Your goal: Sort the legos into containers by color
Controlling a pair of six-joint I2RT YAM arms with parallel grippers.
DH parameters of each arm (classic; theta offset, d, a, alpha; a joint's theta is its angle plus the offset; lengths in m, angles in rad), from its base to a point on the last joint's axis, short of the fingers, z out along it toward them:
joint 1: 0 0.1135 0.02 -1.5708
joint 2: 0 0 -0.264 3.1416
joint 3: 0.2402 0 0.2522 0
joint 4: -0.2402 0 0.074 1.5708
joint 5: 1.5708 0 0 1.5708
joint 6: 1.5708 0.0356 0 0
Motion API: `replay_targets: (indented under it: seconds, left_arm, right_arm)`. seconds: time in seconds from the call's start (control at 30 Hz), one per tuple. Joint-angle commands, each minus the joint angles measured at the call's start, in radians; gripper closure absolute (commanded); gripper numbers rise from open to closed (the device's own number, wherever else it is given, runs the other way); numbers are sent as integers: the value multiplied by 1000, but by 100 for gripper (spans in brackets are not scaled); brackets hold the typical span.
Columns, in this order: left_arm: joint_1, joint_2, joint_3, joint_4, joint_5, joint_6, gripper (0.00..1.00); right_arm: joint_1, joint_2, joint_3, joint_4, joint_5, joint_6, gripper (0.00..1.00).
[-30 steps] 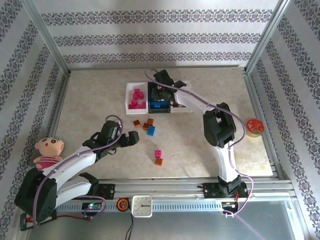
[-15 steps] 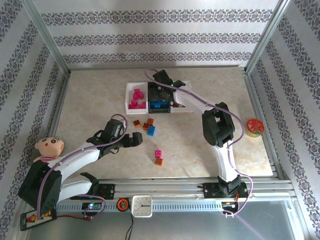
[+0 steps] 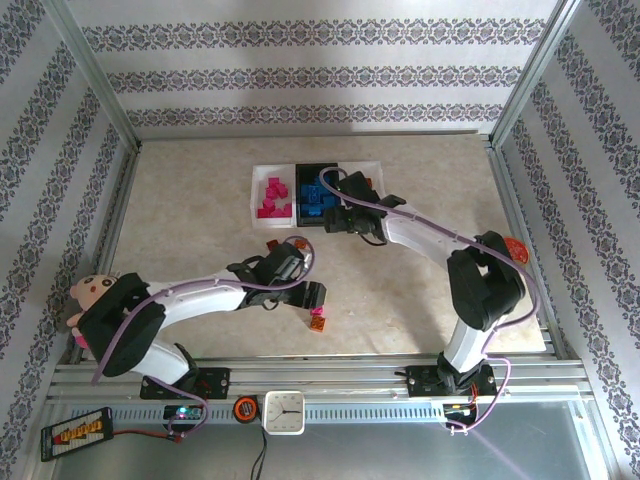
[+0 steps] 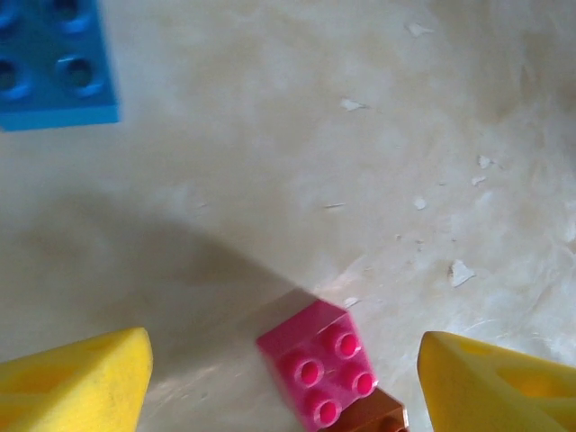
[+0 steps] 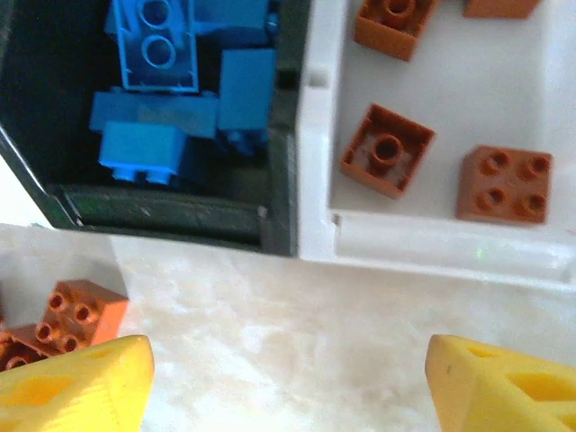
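Observation:
The containers (image 3: pixel 262 180) sit at the back: a white bin of pink legos (image 3: pixel 272 195), a black bin (image 5: pixel 171 220) of blue legos (image 5: pixel 148 148), and a white bin (image 5: pixel 432 238) of orange-brown legos (image 5: pixel 387 148). My left gripper (image 4: pixel 283 360) is open over the table, its yellow fingertips either side of a pink lego (image 4: pixel 319 373) without touching it. An orange-brown lego (image 4: pixel 378 418) lies against that one, and a blue lego (image 4: pixel 54 63) lies farther off. From above, the left gripper (image 3: pixel 312 296) hovers beside the pink lego (image 3: pixel 318 312). My right gripper (image 5: pixel 288 369) is open and empty just in front of the bins.
Loose orange-brown legos (image 5: pixel 76 315) lie on the table left of the right gripper. A plush doll (image 3: pixel 90 295) sits at the left edge and a white clock (image 3: pixel 284 410) on the front rail. A red-orange disc (image 3: pixel 515 245) peeks from behind the right arm.
The left arm reached right across the table to the pink lego, its jaws narrowing a little. The right gripper opened over the black bin, then drew back toward the table in front.

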Motion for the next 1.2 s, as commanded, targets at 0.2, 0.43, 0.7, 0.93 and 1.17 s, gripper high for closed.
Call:
replay_targets:
  seconds: [0.2,0.43,0.7,0.93,1.17]
  left_arm:
    - [-114,128,115,-206,-142,74,29]
    - [-129,154,96,-259,-174,59,43]
    - [-126,92,68,-249,-238,37,64]
    - [-46,-14,28,-217,-258,23,75]
    - [176,-160,65,-179,-259,71,77]
  right_arm:
    - [-38,-203,-160,79,-12,13,20]
    - [-53,-275,-196,87,-17,7,20]
    - [-54,-286,-214,102,-26,23,19]
    - [-53,-309,-244,103,-30,31,19]
    - [-40,-352,-310,105,-34,43,19]
